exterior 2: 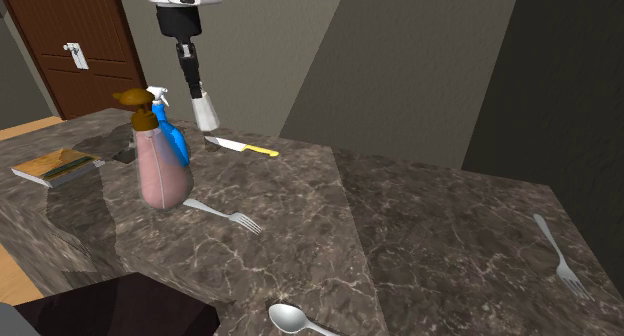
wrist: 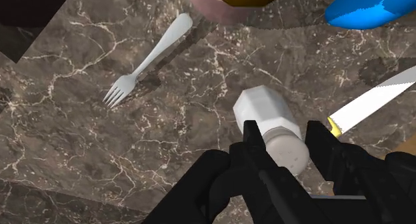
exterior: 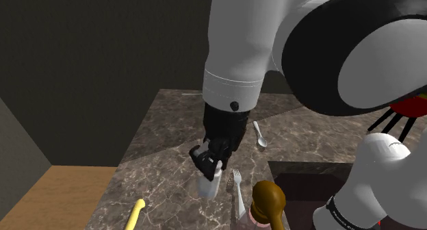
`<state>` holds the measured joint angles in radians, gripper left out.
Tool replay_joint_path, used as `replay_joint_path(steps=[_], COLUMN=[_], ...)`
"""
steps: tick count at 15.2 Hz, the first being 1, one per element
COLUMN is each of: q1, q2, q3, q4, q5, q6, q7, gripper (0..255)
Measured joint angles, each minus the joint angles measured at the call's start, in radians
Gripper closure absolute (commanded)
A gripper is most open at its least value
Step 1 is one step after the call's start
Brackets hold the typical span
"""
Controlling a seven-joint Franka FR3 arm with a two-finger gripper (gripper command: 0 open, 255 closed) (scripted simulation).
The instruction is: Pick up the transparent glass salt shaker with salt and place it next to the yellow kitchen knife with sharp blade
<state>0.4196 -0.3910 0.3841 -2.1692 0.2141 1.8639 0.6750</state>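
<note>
Here, the white arm point(exterior: 239, 50) is reaching down over the dark marbled surface point(exterior 2: 430, 224), its last link standing nearly vertical and the black tool point(exterior: 211, 165) pointing straight downward.

Items counted on or over the surface:
- **Salt shaker:** one, drawn white point(wrist: 267, 116).
- **Knife:** one, with a yellow handle point(exterior 2: 243, 146).
- **Forks:** two. The near fork point(exterior 2: 225, 215) is lying just beside the bottles, and the far fork point(exterior 2: 558, 256) is lying well apart at the second exterior view's right.
- **Spoon:** one point(exterior 2: 292, 320).
- **Bottles:** two. A pink bottle point(exterior 2: 160, 169) with a brown cap is standing with a blue spray bottle point(exterior 2: 175, 139) directly behind it.

The tool's fingers point(wrist: 252, 146) are closing on the salt shaker and gripping it at its upper end (the speckled cap is sitting between them in the wrist view), so they are parted only by the shaker's width. The shaker is hanging upright below the tool, just beside the knife's blade but not touching it. Whether its base is touching the surface cannot be told.
</note>
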Motion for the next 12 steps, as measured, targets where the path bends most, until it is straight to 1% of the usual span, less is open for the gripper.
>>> replay_joint_path(steps=[7, 9, 12], q1=[0.065, 0.072, 0.075], q2=[-0.031, -0.026, -0.021], q3=[0.119, 0.139, 0.149], q4=[0.001, -0.009, -0.04], q5=[0.045, 0.049, 0.053], q6=[-0.003, 0.015, 0.052], q7=[0.165, 0.187, 0.191], gripper=[255, 255, 255])
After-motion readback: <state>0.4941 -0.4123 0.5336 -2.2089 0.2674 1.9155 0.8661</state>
